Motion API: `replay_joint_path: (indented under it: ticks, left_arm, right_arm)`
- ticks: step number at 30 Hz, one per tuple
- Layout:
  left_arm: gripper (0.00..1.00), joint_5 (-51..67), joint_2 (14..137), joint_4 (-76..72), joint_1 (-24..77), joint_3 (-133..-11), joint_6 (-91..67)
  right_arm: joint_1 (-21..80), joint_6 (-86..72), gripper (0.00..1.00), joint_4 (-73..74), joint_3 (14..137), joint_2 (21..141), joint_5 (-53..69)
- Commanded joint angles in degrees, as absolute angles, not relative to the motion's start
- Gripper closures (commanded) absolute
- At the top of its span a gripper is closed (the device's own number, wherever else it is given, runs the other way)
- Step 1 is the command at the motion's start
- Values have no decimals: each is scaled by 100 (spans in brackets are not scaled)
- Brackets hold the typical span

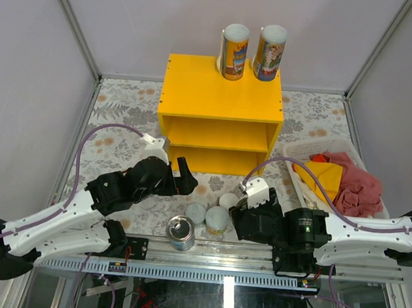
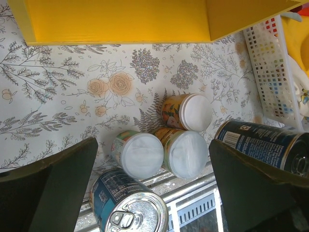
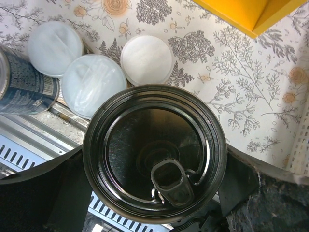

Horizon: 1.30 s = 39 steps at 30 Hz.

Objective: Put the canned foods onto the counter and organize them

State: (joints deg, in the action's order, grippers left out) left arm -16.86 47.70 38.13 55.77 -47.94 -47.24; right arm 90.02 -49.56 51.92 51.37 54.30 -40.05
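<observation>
Top view: two tall cans [image 1: 235, 51] stand at the back of the counter [image 1: 221, 91] top. Three small cans [image 1: 217, 218] and a blue tin [image 1: 181, 232] stand in front of the counter.

Left wrist: the left gripper [image 2: 149, 164] gapes empty, in front of the counter.

Right wrist: the right gripper [image 3: 154, 193] clamps a second blue tin [image 3: 145, 140] in front of the counter.

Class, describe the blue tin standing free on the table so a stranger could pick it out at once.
Start at the yellow counter; look in front of it, by the metal rail. The blue tin stands nearest the rail, left of three white-lidded cans. It alone there has a silver pull-tab lid; its twin sits in the right gripper.
</observation>
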Motion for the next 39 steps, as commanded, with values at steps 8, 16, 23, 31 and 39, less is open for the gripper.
replay_joint_path:
  ticks: [8, 16, 23, 31, 39]
  left_arm:
    - [0, -1661, 4628, 3585, 5509, -4714, -4633]
    - [0, -1636, 4604, 3569, 5494, -4668, -4623]
    - [0, -1617, 4539, 3565, 5485, -4675, -4625]
    - [0, -1626, 4503, 3612, 5487, -4773, -4606]
    - [0, -1535, 4490, 3554, 5486, -4808, -4622]
  right_arm:
    - [9055, -4187, 73, 4933, 6589, 5680, -4742]
    - [9058, -3659, 74, 5406, 7928, 6182, -4976]
    - [9054, -3333, 78, 5535, 8794, 6494, -5184]
    - [9049, -3143, 79, 5795, 9570, 6996, -4722]
    - [9051, -3151, 79, 5821, 9958, 7160, -4473]
